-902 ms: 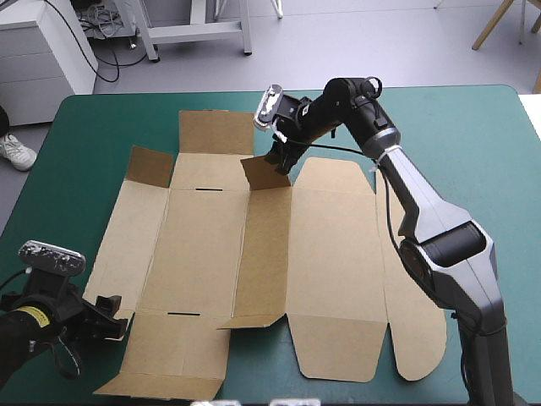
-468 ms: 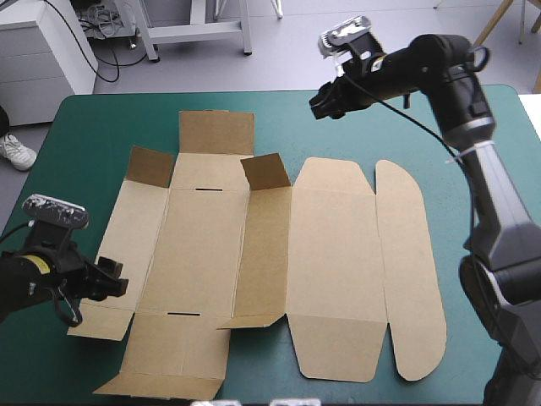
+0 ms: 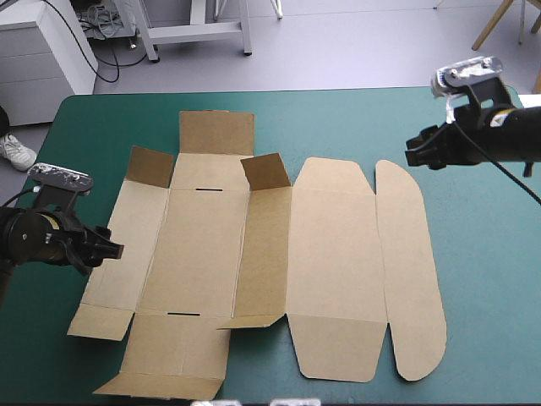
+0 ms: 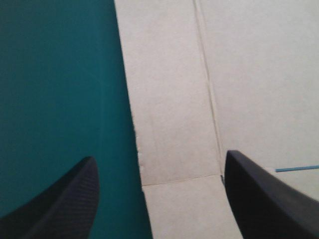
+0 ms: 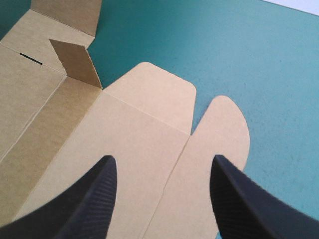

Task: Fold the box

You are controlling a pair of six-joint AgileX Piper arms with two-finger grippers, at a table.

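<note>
1. Worktop under a teal-green cover (image 3: 355, 118) filled most of the high view and carried everything else.
2. Box (image 3: 334, 254), a cut sheet of brown board, lay spread flat across the worktop's middle. It reached from near the left edge to right of centre, and its long creases ran from far side to near side.
3. Long round-ended lid panel (image 3: 410, 262) formed the sheet's right end and lay flat on the cover.
4. Square far panel (image 3: 218, 132) stuck out past the sheet's far edge. Whether it lay flat or tilted could not be told.
5. Small right-hand flap (image 3: 269, 172) stood raised at the far edge just beside that panel. A small left-hand flap (image 3: 150, 166) stood raised on the panel's other side.
6. Right hand (image 3: 420, 156) hung above the worktop's right part, off the board and past the lid panel's far end. It was released, with its fingers well apart. The right wrist view showed the lid panel and its rounded neighbour below and between them.
7. Left hand (image 3: 106, 251) was at the sheet's left edge, also released. In the left wrist view one black finger (image 4: 65, 199) was over bare cover and the other over board, with the sheet's edge between them. It did not touch the board.
8. Thin dark slot (image 3: 209, 189) was cut near the far crease.
</note>
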